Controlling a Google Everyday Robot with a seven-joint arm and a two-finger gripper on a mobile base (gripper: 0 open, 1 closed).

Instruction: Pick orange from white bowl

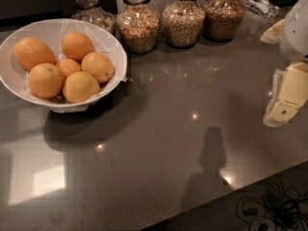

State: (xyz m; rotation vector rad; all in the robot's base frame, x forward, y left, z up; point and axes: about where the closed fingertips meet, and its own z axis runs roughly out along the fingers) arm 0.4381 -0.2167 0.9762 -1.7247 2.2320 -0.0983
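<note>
The claw [284, 105] is seen at the right edge of the view, over the dark grey counter [168, 129]. It is carried by a white arm [296, 28] that comes in from the upper right corner. Only its pale yellow side is shown, and part of it is cut off by the frame, but it is wide open. A tall dark shadow [211, 153] is cast on the glossy counter to the left of the claw and nearer the front edge.

The white bowl [120, 57] is placed at the far left of the counter, well apart from the claw, with a wide stretch of counter between them. It is lined with crinkled white paper, which is folded over the rim at the front. Six fruits are held in it. The orange [33, 52], the largest and most oval of them, is laid at the back left of the bowl, against the wall. It is touched at its lower side by a rounder fruit [45, 80] in front of it. A small fruit [67, 66] is wedged in the middle of the pile, two more [77, 44] [97, 66] are set to the right of it, and a paler, yellowish one [81, 86] is rested at the front.

Four glass jars [138, 23] filled with dry goods are lined up along the back of the counter, the leftmost being just behind the bowl. Black cables [274, 211] are seen on the floor at the lower right.
</note>
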